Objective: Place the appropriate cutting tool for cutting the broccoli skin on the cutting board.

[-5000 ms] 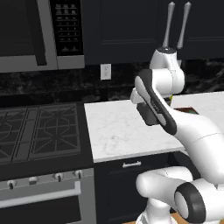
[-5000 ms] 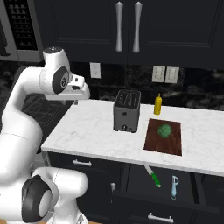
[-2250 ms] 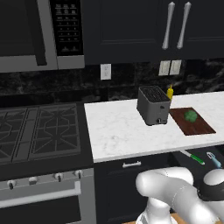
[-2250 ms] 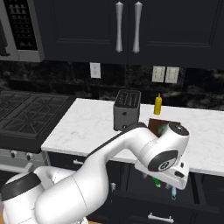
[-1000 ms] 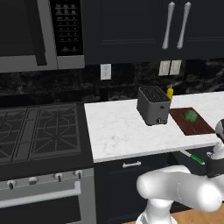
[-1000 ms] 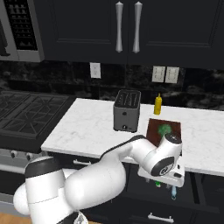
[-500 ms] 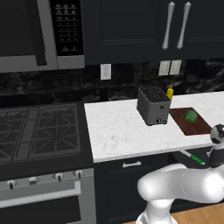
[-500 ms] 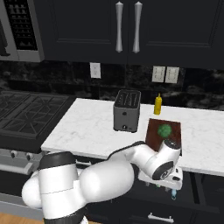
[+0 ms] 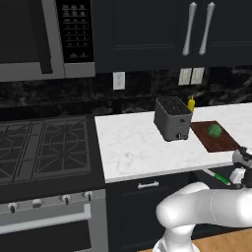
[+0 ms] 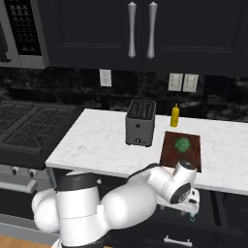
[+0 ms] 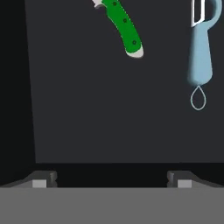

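Cutting board (image 9: 215,137) on counter right of toaster (image 9: 172,118), broccoli (image 9: 214,130) on it. Gripper (image 11: 112,178) spread wide, empty, down in open drawer (image 11: 87,109).

Green-handled cutting tool (image 11: 124,28) lies well ahead, off-centre. Pale blue peeler (image 11: 201,48) lies apart beside it.

Risks:
- wrong-tool grab
- fingers hitting drawer floor
- handle skidding if pinched near end

No legible writing or brands.

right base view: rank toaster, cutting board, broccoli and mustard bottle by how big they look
1. toaster and cutting board: look alike, unranked.
2. mustard bottle, farther back, so nearness may shrink it.
3. broccoli, smallest.
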